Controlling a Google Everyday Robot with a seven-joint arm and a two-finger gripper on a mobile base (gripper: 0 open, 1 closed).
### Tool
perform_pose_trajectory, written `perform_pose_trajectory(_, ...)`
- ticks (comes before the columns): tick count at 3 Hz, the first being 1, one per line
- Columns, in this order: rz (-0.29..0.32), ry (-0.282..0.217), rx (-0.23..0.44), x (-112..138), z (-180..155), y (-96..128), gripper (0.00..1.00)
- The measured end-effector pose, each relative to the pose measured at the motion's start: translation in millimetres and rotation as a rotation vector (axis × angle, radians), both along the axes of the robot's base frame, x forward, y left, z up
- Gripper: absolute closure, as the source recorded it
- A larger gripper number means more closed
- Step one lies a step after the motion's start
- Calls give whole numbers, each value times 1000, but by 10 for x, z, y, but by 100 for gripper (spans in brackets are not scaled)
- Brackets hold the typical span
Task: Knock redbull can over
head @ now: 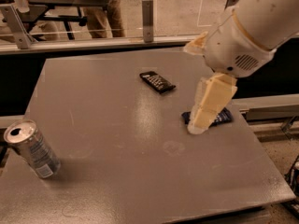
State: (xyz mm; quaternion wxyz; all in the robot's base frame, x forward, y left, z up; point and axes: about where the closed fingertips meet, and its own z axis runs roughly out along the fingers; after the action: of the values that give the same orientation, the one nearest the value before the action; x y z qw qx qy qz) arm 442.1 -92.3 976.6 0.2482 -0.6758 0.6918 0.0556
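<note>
The redbull can (31, 149) stands upright, seen slightly tilted, at the front left corner of the grey table (117, 125); it is silver and blue with a shiny top and pull-tab. My gripper (196, 128) hangs from the white arm over the right side of the table, pointing down with its tip well above the surface. Its cream fingers (212, 99) are wide open, overlapping in this view, and hold nothing. The gripper is far to the right of the can, well apart from it.
A flat dark snack wrapper (158, 81) lies mid-table toward the back. A blue wrapper (225, 116) lies right behind the gripper, partly hidden by it. A glass railing with metal posts (147, 14) runs along the table's far edge.
</note>
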Motion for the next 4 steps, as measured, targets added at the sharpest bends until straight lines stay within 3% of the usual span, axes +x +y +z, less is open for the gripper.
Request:
perform_pose_trajectory(2, 178, 23, 169, -248, -144, 1090, 0)
perform_pose_trajectory(4, 299, 77, 227, -283, -421, 2029, 0)
